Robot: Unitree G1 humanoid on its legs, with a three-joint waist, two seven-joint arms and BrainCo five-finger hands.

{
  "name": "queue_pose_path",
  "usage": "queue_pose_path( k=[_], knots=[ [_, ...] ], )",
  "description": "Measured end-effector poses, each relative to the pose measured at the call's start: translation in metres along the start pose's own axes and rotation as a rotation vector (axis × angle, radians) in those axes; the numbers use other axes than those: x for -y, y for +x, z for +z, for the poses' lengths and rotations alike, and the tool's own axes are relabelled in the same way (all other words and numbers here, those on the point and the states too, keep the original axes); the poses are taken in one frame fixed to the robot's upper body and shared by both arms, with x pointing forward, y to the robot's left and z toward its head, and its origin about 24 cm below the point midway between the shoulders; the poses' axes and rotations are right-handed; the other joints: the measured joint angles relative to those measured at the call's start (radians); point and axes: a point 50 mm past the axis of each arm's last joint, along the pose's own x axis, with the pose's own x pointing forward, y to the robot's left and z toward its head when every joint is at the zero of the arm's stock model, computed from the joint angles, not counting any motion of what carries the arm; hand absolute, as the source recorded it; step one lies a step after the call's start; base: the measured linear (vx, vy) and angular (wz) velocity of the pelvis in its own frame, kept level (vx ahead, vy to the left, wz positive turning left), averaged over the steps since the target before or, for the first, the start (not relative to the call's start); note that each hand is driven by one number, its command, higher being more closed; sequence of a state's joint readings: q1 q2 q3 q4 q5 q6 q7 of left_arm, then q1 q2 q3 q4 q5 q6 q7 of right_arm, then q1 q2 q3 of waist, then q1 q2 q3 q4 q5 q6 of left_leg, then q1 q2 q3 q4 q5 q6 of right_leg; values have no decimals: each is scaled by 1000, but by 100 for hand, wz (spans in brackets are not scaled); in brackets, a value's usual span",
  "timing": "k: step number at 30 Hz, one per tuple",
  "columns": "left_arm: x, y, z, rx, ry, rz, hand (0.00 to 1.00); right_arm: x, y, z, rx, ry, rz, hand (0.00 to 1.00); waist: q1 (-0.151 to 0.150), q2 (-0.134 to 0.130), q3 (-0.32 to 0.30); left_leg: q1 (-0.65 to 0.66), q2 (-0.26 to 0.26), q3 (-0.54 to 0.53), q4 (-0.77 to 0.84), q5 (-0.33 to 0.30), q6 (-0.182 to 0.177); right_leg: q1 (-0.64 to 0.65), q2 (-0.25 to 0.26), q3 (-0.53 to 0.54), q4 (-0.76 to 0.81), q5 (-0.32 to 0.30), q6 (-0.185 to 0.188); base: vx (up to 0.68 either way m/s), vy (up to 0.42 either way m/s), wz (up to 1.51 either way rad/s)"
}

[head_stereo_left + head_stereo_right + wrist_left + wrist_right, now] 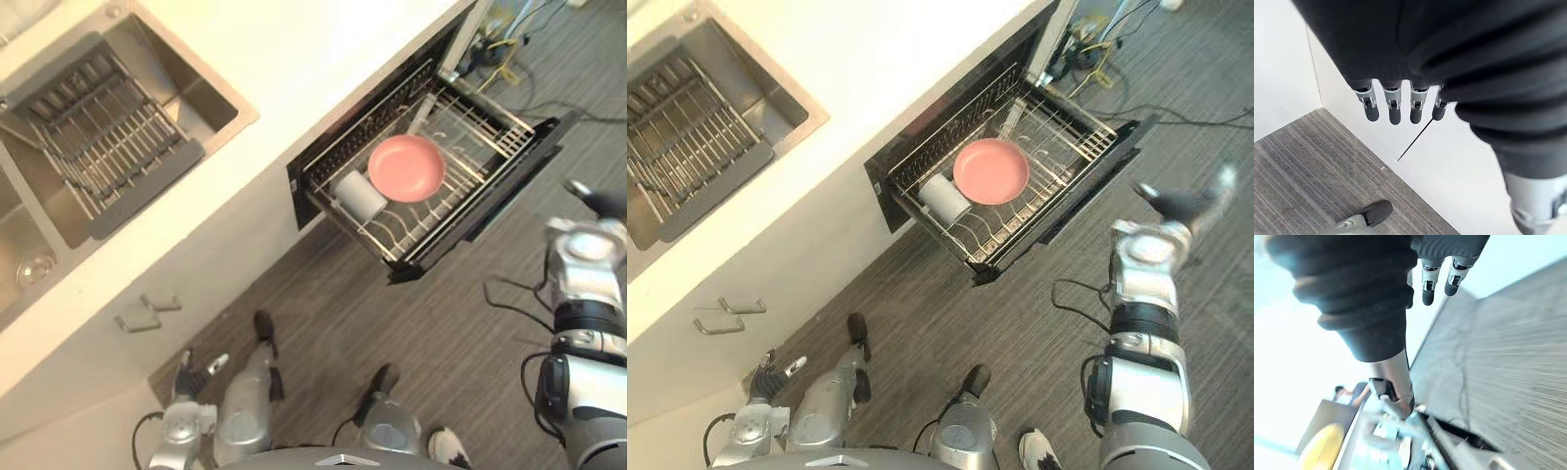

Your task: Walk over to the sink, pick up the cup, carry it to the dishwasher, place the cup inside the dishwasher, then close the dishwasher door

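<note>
Floor [392,313] of grey striped boards lies open across the lower right of the left eye view, bounded by the white counter [323,59] that runs diagonally from lower left to upper right. The dishwasher [470,220] juts out from that edge at centre right, pulled open, its dark front reaching into the free floor. In its wire rack the cup [360,193], white, lies on its side just beside a pink dish [406,167]. The sink [211,98] sits at upper left with a grey drain rack [103,137] inside it. My left hand [196,370] hangs at lower left, close to the cabinet front.

In the right eye view my right hand [1185,203] is raised at the right side, apart from the dishwasher's outer corner, with bare floor between them.

In the left wrist view my fingers [1393,105] hang straight in a row before a white cabinet panel [1459,166], with nothing in them.

The right wrist view is smeared. My right hand's fingertips [1427,289] look straight and, as far as I can tell, hold nothing.
</note>
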State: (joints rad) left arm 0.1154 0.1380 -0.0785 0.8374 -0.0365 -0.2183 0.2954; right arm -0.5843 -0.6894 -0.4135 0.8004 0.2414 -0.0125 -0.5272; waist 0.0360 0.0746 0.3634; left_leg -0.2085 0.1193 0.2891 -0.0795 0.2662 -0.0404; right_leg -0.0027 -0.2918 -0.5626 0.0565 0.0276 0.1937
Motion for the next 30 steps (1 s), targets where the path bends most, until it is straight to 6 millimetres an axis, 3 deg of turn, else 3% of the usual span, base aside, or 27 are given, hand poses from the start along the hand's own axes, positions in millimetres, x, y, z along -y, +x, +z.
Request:
queue_pose_path(
  k=[4,7,10,12,15,19,25,30],
  knots=[
    [0,-3,-8,-28,10,2,0,19,-11,-68,-364,142,66,100,-14,10,-4,-17,1,-1,-6,-1,-10,-21,-4,6,4,0,2,-128,31,-5],
    [2,-3,-7,-28,12,-5,0,5,-25,-86,-471,218,218,100,-13,26,1,-56,-4,-6,-6,3,-15,-63,-13,8,12,13,1,-89,27,3],
    [4,-3,-9,-44,26,-15,0,-16,-36,-89,-486,258,383,100,0,41,13,-72,-17,-14,-5,8,-9,-70,-24,5,12,30,1,-35,16,10],
    [6,-4,-9,-42,34,-26,0,-33,-39,-82,-473,265,472,100,10,47,21,-78,-27,-15,-5,7,-7,-74,-33,5,13,31,2,-12,24,9],
    [10,-2,-3,-23,37,-43,0,-62,-37,-57,-409,296,572,100,28,63,38,-105,-38,-23,-4,10,-3,-99,-43,3,26,30,4,-6,18,9],
    [16,-2,2,-2,28,-63,0,-67,-34,-49,-349,191,589,100,44,85,62,-115,-60,-52,0,18,8,-100,-66,-21,57,17,17,16,1,23],
    [21,-2,8,13,-20,-75,0,-80,-26,-21,-216,-27,576,100,48,114,75,-128,-90,-144,0,24,16,-77,-96,-100,129,-33,29,7,-19,38],
    [31,-4,12,27,-66,-108,0,-99,-22,22,-72,-105,563,100,76,157,87,-132,-109,-231,1,33,9,-36,-122,-194,209,-97,35,-13,-56,48]
  ],
)
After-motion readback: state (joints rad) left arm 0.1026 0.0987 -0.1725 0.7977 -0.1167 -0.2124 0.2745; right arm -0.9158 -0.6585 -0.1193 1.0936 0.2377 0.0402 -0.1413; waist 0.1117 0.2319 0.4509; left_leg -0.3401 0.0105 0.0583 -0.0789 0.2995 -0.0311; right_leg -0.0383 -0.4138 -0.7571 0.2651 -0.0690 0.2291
